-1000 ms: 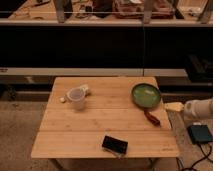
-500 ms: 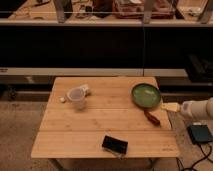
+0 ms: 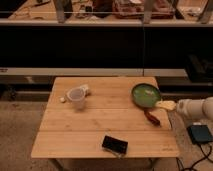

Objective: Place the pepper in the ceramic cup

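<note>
One small dark red pepper (image 3: pixel 152 118), slim and slightly curved, lies on the surface (image 3: pixel 100 125) just below the claw (image 3: pixel 165 104) and a little to its left, apart from it. The surface is pale wood laid in long planks with a matte grain. Just left of the claw, with its lower right rim meeting the claw's tip in this view, sits a round, shallow green dish (image 3: pixel 140 97) that looks smooth and glossy. Well apart to the claw's left stands the ceramic cup (image 3: pixel 76 98), upright, whitish-grey, with a wide round rim narrowing to the base. Two small white lumps flank it, one (image 3: pixel 85 89) behind its right side, one (image 3: pixel 62 99) at its left. A flat black rectangular object (image 3: pixel 115 145) lies near the front edge, lower left of the claw. Between claw and cup the planks lie bare. The claw, cream-coloured on a rounded white arm (image 3: pixel 196 107), hovers at the right edge with its jaws spread wide, holding nothing. A bluish box (image 3: pixel 200 133) rests on the floor below the arm.
</note>
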`<state>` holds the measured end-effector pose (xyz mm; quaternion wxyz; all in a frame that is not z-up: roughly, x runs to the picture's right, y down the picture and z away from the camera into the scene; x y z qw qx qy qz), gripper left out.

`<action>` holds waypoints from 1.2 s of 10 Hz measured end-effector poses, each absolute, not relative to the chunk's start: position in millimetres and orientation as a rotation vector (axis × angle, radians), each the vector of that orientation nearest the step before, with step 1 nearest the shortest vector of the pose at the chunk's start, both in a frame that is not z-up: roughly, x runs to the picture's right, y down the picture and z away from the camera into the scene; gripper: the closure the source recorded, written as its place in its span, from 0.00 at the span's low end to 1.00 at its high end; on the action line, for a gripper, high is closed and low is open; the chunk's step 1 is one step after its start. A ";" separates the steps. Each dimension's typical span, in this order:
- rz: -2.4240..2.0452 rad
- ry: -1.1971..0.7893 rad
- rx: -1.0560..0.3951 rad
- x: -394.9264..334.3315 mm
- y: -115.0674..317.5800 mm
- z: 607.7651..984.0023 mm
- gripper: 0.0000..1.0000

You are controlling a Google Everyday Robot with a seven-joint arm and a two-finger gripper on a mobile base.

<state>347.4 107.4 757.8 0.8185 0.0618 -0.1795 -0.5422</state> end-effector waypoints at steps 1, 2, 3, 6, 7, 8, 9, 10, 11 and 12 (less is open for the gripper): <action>-1.153 -0.381 0.130 348.9 108.4 757.3 0.20; -1.154 -0.383 0.131 347.6 108.2 758.0 0.20; -1.156 -0.385 0.132 346.0 107.4 758.4 0.20; -1.154 -0.383 0.131 347.7 108.2 758.0 0.20; -1.155 -0.384 0.130 347.3 108.2 758.4 0.20; -1.156 -0.384 0.130 346.8 107.9 758.5 0.20; -1.154 -0.385 0.130 346.8 108.7 759.1 0.20; -1.154 -0.385 0.130 347.0 108.6 758.9 0.20; -1.155 -0.385 0.130 346.7 108.6 759.1 0.20; -1.155 -0.385 0.130 346.8 108.6 758.9 0.20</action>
